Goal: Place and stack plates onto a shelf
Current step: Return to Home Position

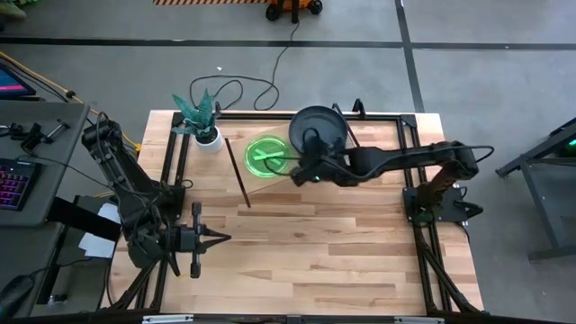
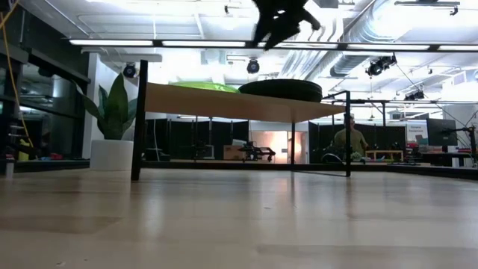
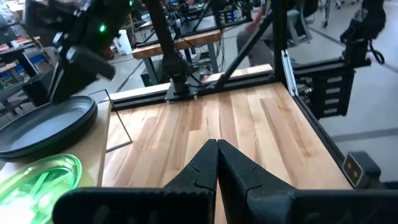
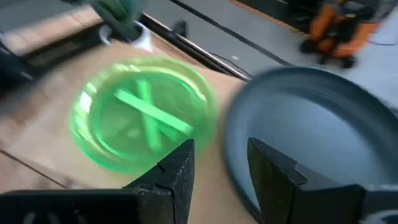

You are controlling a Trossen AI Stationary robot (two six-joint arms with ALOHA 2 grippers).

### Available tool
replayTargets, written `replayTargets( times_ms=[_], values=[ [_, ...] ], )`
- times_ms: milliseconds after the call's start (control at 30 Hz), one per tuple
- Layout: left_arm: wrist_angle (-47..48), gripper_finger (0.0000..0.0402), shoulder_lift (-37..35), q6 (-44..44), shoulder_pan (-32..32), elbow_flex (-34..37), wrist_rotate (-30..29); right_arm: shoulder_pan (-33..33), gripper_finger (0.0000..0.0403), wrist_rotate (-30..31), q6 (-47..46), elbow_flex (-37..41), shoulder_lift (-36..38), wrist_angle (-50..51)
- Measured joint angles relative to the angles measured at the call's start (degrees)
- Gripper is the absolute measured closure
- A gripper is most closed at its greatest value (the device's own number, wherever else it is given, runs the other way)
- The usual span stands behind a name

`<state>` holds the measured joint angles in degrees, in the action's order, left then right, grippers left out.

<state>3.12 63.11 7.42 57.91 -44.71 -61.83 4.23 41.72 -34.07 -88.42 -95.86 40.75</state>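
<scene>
Evidently stacking's still under way: green plates (image 1: pixel 267 155) and dark plates (image 1: pixel 317 129) sit sorted by colour on the shelf (image 1: pixel 378 132), upper centre. Right pincer (image 4: pixel 221 149) hovers above, open, empty; left pincer (image 3: pixel 217 146) hovers closed, lower left.

No legible text; a green X marks the green plate.

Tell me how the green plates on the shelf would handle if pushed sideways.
The green plates look translucent and thin, so they are probably light, stiff plastic. Their smooth, glossy surface suggests they could slide easily across the shelf. They sit low and flat, so they seem unlikely to tip or roll.
</scene>
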Motion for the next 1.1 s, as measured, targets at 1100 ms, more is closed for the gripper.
replayTargets(
  times_ms=[1100],
  values=[
    [-25.5, 0.0401, -28.5, -14.0, -43.2, 35.3, 52.2, 18.7, 0.0402, 3.6, -18.4, 33.1, 27.7, 7.4]
  ],
)
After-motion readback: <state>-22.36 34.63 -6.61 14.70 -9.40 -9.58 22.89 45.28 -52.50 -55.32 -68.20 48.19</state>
